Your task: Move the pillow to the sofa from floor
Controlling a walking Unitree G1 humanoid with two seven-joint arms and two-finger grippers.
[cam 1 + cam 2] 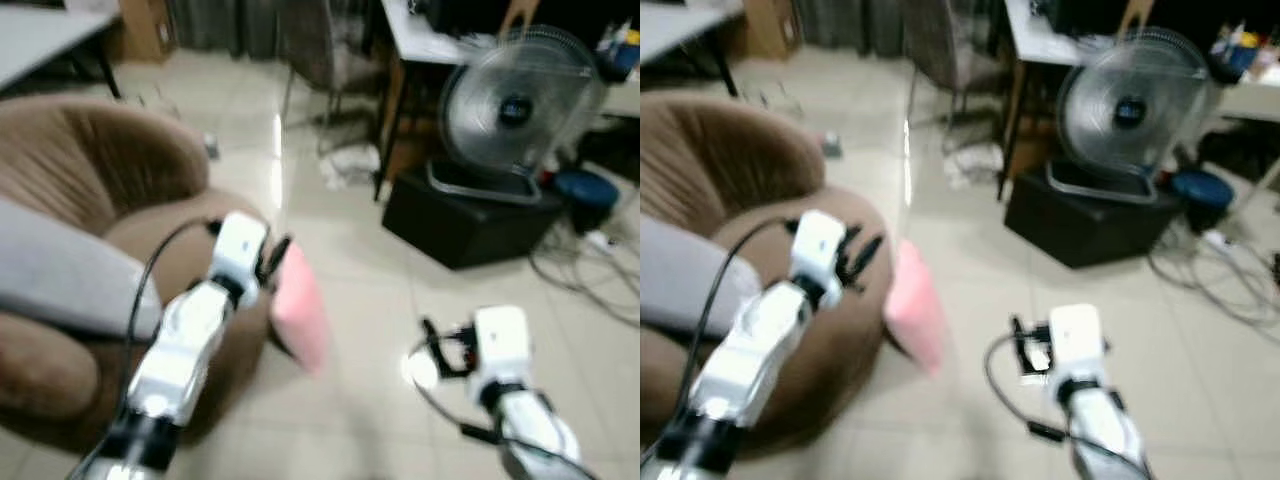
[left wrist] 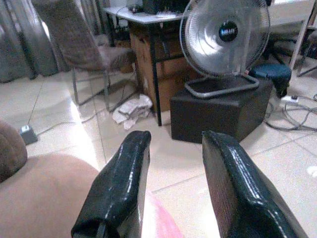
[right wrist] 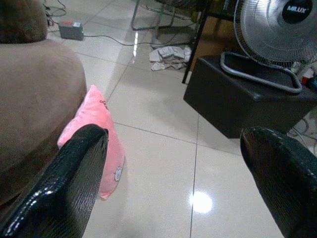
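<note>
Head views: pink pillow [image 1: 300,305] on the floor, leaning against the brown sofa [image 1: 90,190], left gripper [image 1: 275,258] just beside it. Left wrist: fingers [image 2: 116,186] apart, empty. Right wrist: right gripper [image 3: 173,183] wide open, empty, above tiles.

A large grey fan [image 1: 522,105] is standing on a low black box [image 1: 468,220] on the tiled floor [image 1: 370,300]. A white-topped table [image 2: 148,17] is standing behind the box, with a crumpled cloth [image 3: 171,53] lying on the floor beside its leg. A metal-framed chair [image 2: 79,44] is standing near the table. Loose cables [image 1: 590,270] are trailing across the floor beside the box. A small grey power adapter [image 3: 71,29] is lying on the tiles.
</note>
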